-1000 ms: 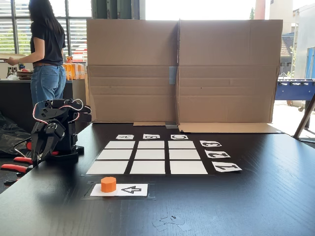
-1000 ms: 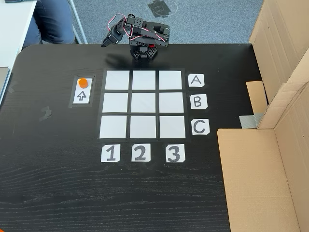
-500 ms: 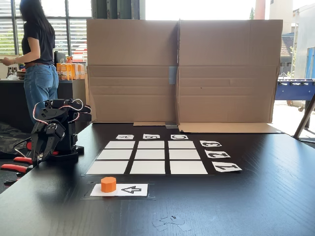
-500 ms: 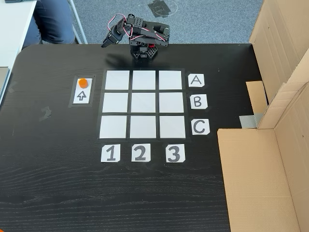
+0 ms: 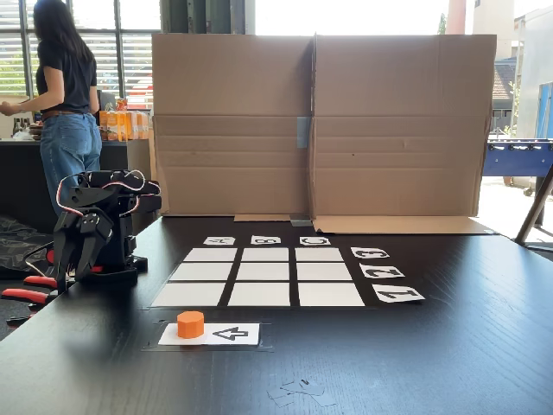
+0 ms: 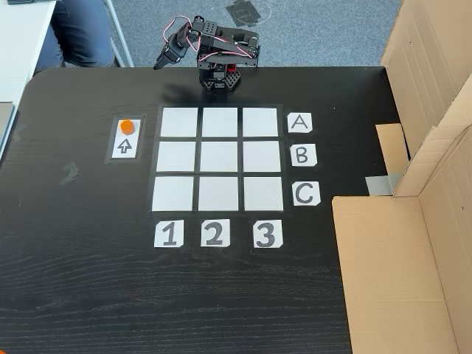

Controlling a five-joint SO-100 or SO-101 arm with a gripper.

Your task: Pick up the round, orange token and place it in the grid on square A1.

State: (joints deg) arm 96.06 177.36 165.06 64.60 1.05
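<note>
One small orange token (image 5: 191, 324) sits nearest the low fixed camera, on the blank end of a white arrow card (image 5: 226, 334) laid on the dark wood-grain table (image 5: 449, 363). From above, the token (image 6: 127, 126) lies just beside the grid's left edge, roughly level with the A row. It looks like a short, stiff plastic puck with faceted sides and a flat top: probably light and fairly slick, so a grip low across two opposite facets should hold it best, with little risk of crushing it.

Beyond the card lies the grid (image 5: 259, 277), nine flat white paper rectangles with black gaps, with number cards on the right and letter cards along the far edge. Seen from above, square A1 (image 6: 178, 122) is the top-left cell, close to the token and bare.

Farther back on the left of the low view stands the black arm, folded over its base with red and white wires looping across it. Its gripper (image 5: 69, 264) hangs downward, well apart from the token; the fingers are slightly apart. Behind stand corrugated cardboard walls (image 5: 320, 121) and a person (image 5: 65, 95) by the window.
</note>
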